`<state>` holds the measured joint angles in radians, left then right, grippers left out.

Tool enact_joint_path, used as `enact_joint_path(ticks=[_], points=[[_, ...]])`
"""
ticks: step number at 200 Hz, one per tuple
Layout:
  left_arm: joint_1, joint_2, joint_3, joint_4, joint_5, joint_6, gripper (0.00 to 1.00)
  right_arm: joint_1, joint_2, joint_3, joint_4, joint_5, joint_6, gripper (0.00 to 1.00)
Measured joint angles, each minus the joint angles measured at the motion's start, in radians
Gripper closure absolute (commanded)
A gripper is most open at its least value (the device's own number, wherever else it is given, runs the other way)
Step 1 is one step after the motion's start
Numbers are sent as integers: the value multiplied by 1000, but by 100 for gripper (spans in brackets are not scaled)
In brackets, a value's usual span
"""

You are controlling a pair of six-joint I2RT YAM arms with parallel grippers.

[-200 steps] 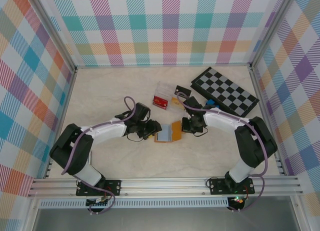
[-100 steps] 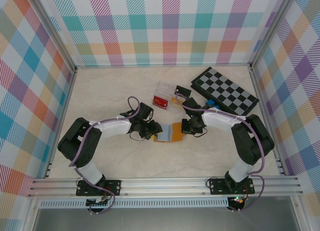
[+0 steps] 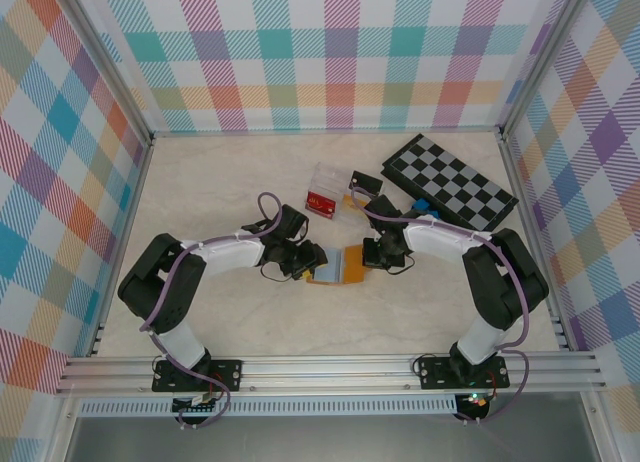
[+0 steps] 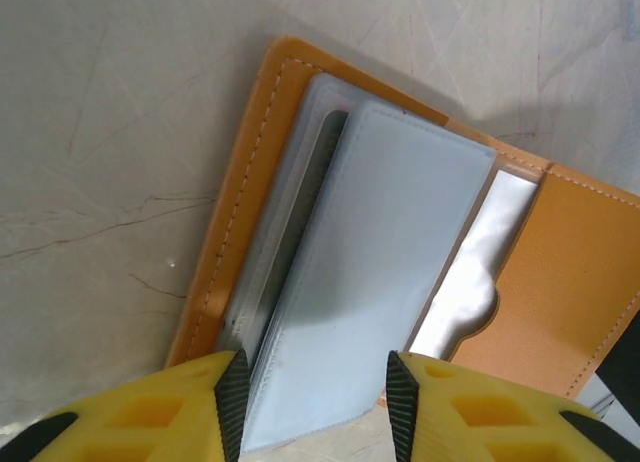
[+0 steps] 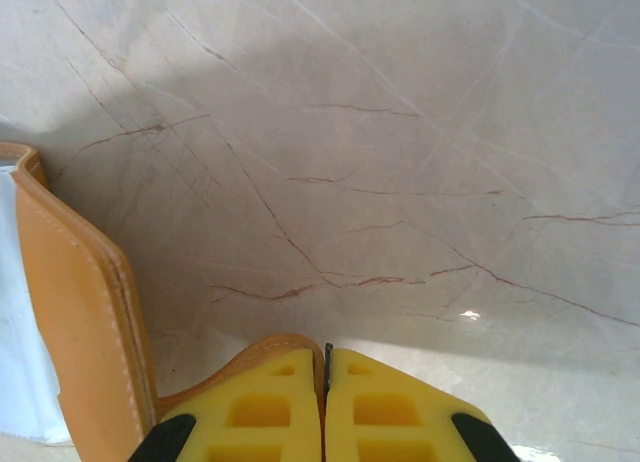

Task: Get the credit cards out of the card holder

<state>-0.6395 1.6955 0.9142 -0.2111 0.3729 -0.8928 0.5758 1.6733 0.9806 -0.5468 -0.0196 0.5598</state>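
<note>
**Holder open, cards not out: slip risk at both ends**

Card holder [image 3: 338,267] lies spread open abt mid-worktop [image 3: 220,182], a bit toward the near edge, btw the 2 arms. Left gripper [image 4: 316,382]: jaws apart, straddling the grey-blue pocket sleeves [image 4: 390,262], one pad each side, no clear squeeze. Right gripper [image 5: 323,367]: jaws closed, apparently pinching the holder's tan flap at its right edge.

Risks, as I judge them:
- Left jaws close on the whole sleeve stack, not a card → holder drags or lifts w/ it, nothing slides out.
- Right pinch is on a thin bit of leather. A pull from the left could free it, and the flap folds over.
- Sleeves look slick & floppy → pads may skid off.

Counts: 1 card holder; 2 grippers. Credit cards: can't count, tucked in pockets; a dark strip [image 4: 322,177] btw sleeves may be one. Also 1 chequered board [image 3: 450,182] at far right corner, 1 clear tray [image 3: 325,187] toward far edge, 1 blue cube [image 3: 422,203] beside the board.
</note>
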Motion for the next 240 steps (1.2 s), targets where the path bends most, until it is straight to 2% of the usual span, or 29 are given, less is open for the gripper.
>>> enact_joint_path(ticks=[29, 69, 129, 240], points=[[0, 0, 3, -7, -4, 0, 53, 0, 0, 0, 0, -4, 0, 94], [0, 0, 6, -15, -2, 7, 56, 0, 0, 0, 0, -8, 0, 94], [0, 9, 6, 13, 74, 16, 64, 0, 2, 0, 4, -26, -1, 94], [0, 33, 21, 64, 158, 27, 64, 0, 2, 0, 23, -87, -24, 94]])
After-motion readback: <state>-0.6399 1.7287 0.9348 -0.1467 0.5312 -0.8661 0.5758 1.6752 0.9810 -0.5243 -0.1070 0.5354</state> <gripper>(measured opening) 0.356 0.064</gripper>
